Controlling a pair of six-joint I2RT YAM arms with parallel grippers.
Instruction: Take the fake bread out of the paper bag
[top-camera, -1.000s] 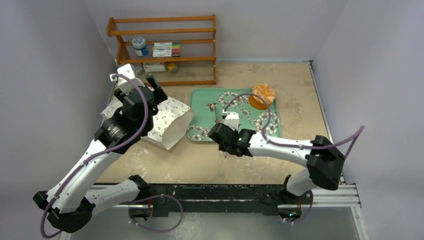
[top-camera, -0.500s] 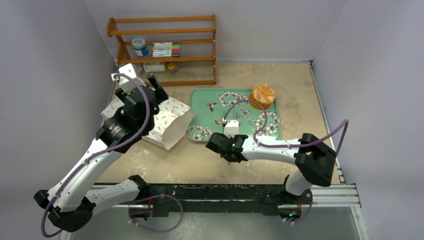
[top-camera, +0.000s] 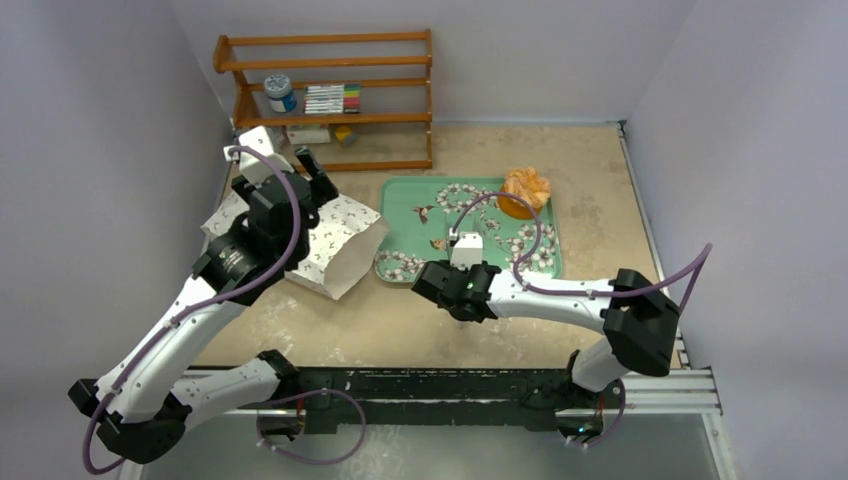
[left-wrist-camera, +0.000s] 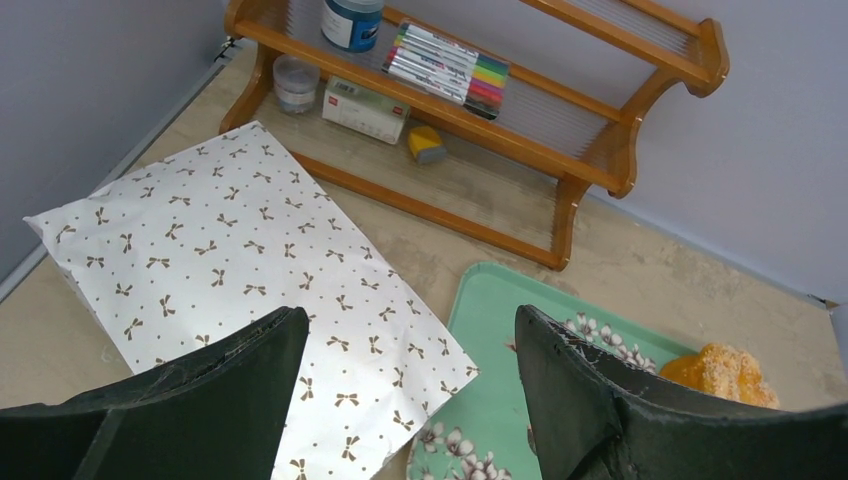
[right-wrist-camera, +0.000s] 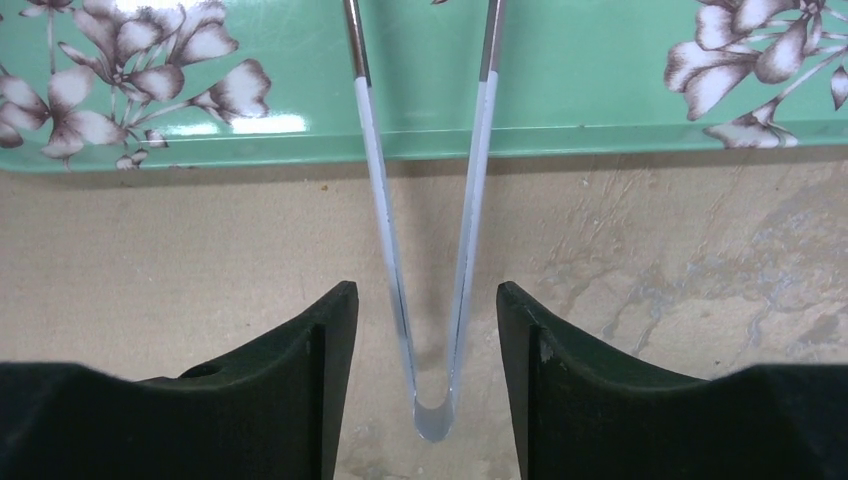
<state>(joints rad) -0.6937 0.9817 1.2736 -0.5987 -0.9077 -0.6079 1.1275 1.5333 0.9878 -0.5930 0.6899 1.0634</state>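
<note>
The white paper bag (top-camera: 335, 240) with small dark bows lies flat on the table left of the tray, its tan mouth facing the tray; its inside is hidden. One piece of fake bread, a golden-orange bun with a crumbly top, rests at the tray's far right corner (left-wrist-camera: 724, 372). My left gripper (top-camera: 312, 172) hangs open above the bag (left-wrist-camera: 230, 250), nothing between its fingers (left-wrist-camera: 410, 315). My right gripper (top-camera: 455, 290) is low at the tray's near edge, open (right-wrist-camera: 425, 290). Thin metal tongs (right-wrist-camera: 470, 200) lie between its fingers, a gap on each side.
A green floral tray (top-camera: 405, 200) sits mid-table; the tongs' arms reach over its near rim (right-wrist-camera: 600, 140). A wooden shelf (top-camera: 330, 100) with markers, a jar and small boxes stands at the back left. Walls close in left and right.
The right jaws have widened away from the tongs, which now lie free on the table. The right arm shifted slightly near the tray's edge. The left arm has stayed still.
</note>
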